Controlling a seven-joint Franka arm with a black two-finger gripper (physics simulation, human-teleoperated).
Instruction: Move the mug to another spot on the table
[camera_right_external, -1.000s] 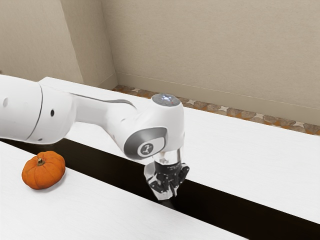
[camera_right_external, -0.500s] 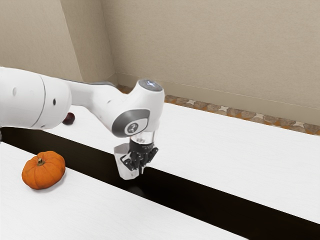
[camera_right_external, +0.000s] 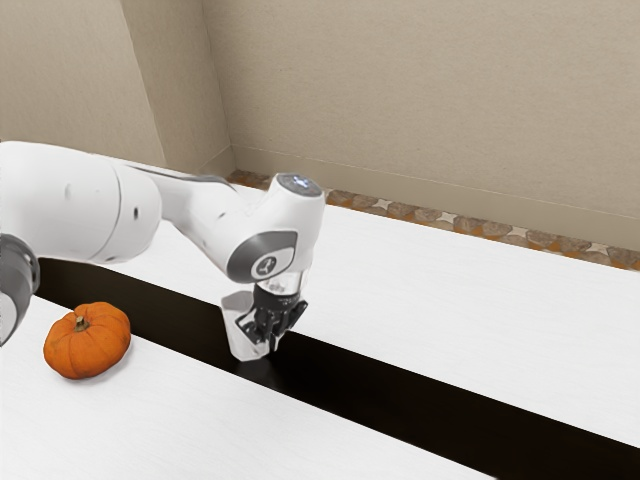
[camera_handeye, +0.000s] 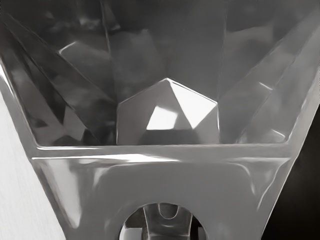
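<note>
Change: arm has carried faceted translucent mug (camera_right_external: 237, 335) toward exterior view's left along dark strip (camera_right_external: 420, 395), and lower. Relocation judged near done; release not yet made. Mug now at strip's near edge, beside front white tabletop (camera_right_external: 150, 420), well apart from pumpkin (camera_right_external: 87, 339). Gripper (camera_right_external: 268, 328): fingers narrow, clamped on mug wall. Mug interior (camera_handeye: 167, 117) directly under hand.

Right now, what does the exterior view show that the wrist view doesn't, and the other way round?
Exterior view: the orange pumpkin, the white arm, the beige wall, and the black pincer gripping the mug. Wrist view: the mug's shiny faceted inside, close up, with a faceted bump in the middle. Both: the clear mug, a bit of white table and the dark gap beside it.
</note>
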